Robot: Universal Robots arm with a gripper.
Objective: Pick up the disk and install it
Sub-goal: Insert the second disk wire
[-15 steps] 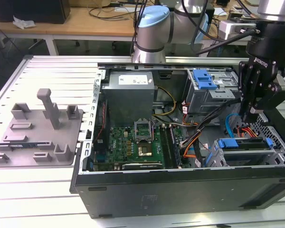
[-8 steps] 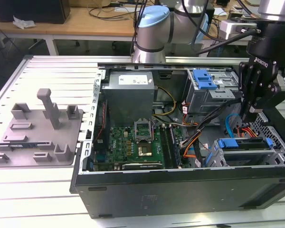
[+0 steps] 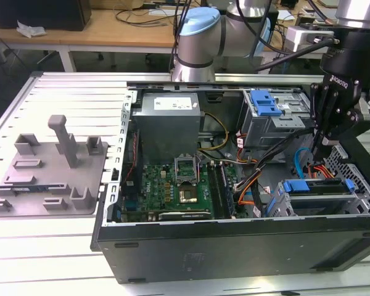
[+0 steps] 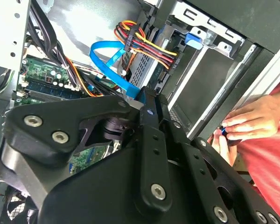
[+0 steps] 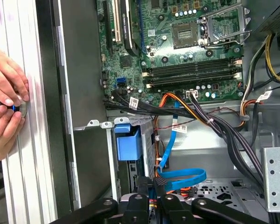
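A: Nearest in the exterior view?
B: Black front wall of the case (image 3: 234, 246), lying open on the slatted surface (image 3: 80, 98).

A: And the disk?
B: Just behind that wall, toward the exterior view's right. Disk (image 3: 317, 187) lying flat in the cage (image 3: 357, 206), blue frame showing at both ends. Looks seated, though cannot tell how fully.

A: End effector?
B: Hanging just behind the cage, over the case floor and apart from the disk. End effector (image 3: 324, 151) drawn narrow, tips close together in both wrist views (image 5: 155, 186) (image 4: 147, 105). Holding something thin, most likely a cable. Just beside it, a blue cable (image 5: 184, 179) looping across the case floor.

A: Anything at the case's edge?
B: Hands (image 5: 7, 100) on the surface just outside the case wall, pinching a small dark object.

A: Further in?
B: Green board (image 3: 172, 185) on the case floor, toward the exterior view's left of the cage. Behind it, the grey power supply (image 3: 169, 120). Level with that on the exterior view's right, a blue latch (image 3: 265, 102) on top of a second metal bay.

A: Outside the case?
B: Grey fixture (image 3: 49, 179) on the surface, well apart on the exterior view's left. Beyond the case, the arm (image 3: 197, 37), then wooden desks (image 3: 111, 28) at the back.
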